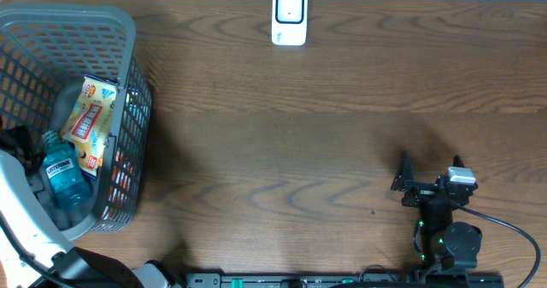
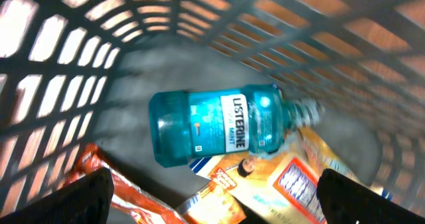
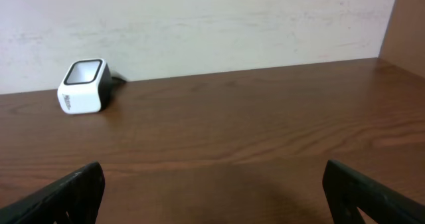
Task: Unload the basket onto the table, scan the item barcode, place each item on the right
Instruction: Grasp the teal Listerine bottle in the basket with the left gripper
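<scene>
Overhead, a grey basket (image 1: 128,32) at the left of the table (image 1: 342,134) holds a Listerine bottle (image 1: 64,175) and snack packets (image 1: 90,117); the white barcode scanner (image 1: 289,16) sits at the far edge; the right gripper (image 1: 432,161) stands open, empty. Left wrist: left gripper (image 2: 219,194) spread wide over the sideways bottle. Right wrist: scanner far-left, by the wall (image 3: 232,24).
</scene>
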{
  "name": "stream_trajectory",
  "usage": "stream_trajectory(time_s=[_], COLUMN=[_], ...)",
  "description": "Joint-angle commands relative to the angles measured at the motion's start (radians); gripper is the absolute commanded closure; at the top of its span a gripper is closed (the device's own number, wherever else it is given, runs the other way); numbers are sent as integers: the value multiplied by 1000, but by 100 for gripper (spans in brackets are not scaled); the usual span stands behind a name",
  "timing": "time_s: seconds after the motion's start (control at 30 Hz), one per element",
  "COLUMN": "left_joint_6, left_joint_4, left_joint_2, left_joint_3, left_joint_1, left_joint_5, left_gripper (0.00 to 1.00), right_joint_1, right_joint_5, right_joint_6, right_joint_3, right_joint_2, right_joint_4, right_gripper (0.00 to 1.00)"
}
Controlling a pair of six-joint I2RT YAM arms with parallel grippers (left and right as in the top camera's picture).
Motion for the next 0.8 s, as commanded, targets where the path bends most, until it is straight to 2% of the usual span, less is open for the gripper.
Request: stream_trajectory(time_s=[0.0,0.13,0.33,0.6,0.77], left_joint_6=[285,506,693,803,810], left_joint_4=[21,23,34,45,59], left_joint_2=[8,12,69,242,346], left_joint_3=[26,24,2,0,0], left_joint_1=[4,4,4,4,4], left_joint_5=[27,23,24,24,30], left_gripper=[2,2,2,2,2], right_joint_1=[-2,-2,-2,-2,-2], right_joint_5=[2,2,2,2,2], right_joint_6=[14,14,14,14,15], right_joint_3=[-1,-1,-1,-1,-1], right_joint_2=[-4,-4,-4,-4,-4], right_joint_4=[-3,-3,-3,-3,-3], right_gripper=[1,1,1,1,1])
